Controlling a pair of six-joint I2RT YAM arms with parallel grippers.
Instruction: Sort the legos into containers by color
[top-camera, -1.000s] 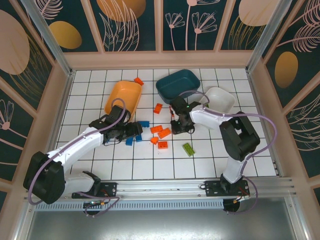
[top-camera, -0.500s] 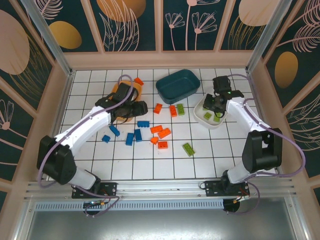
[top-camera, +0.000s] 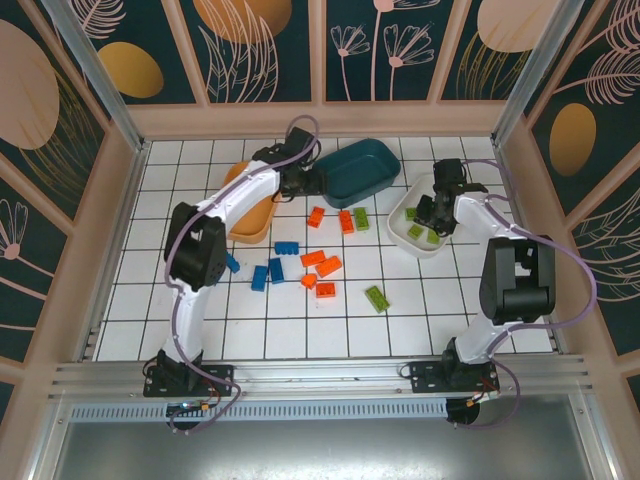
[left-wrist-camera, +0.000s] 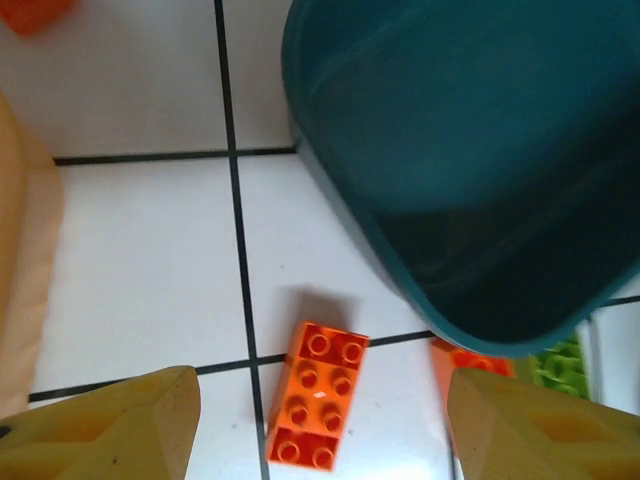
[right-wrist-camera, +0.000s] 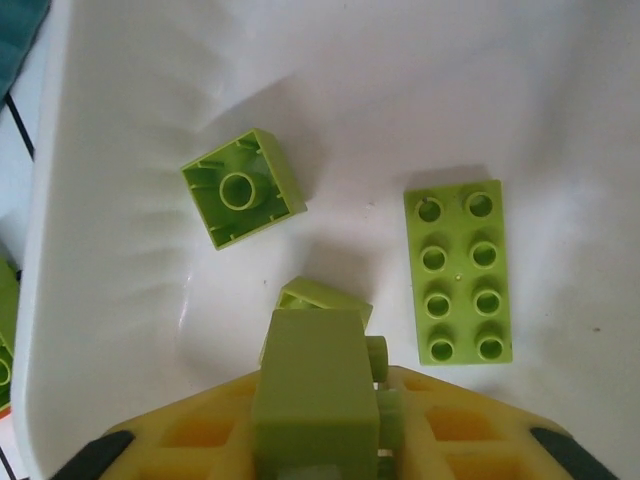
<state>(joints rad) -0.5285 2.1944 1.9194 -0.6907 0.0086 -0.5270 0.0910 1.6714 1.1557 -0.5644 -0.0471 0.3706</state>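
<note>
My left gripper (top-camera: 302, 180) hangs open over the gap between the orange tray (top-camera: 243, 205) and the dark teal tray (top-camera: 356, 170). In the left wrist view an orange brick (left-wrist-camera: 315, 410) lies flat on the tiles between the open fingers (left-wrist-camera: 140, 415), untouched. My right gripper (top-camera: 436, 208) is over the white tray (top-camera: 412, 247), shut on a lime green brick (right-wrist-camera: 312, 370). Below it in the tray (right-wrist-camera: 120, 120) lie three lime green bricks: a long one (right-wrist-camera: 458, 270), a square one turned over (right-wrist-camera: 242, 187) and one partly hidden (right-wrist-camera: 325, 296).
Loose bricks are scattered mid-table: blue ones (top-camera: 275, 270), orange ones (top-camera: 320, 263) and a green one (top-camera: 377, 297). An orange and a green brick (top-camera: 361, 218) lie by the teal tray's near corner. Another orange brick (left-wrist-camera: 30, 10) sits beside the orange tray.
The left arm swung from the blue bricks, over the orange tray, on to the gap by the teal tray. The right arm went from mid-table to the white tray and stays there.
</note>
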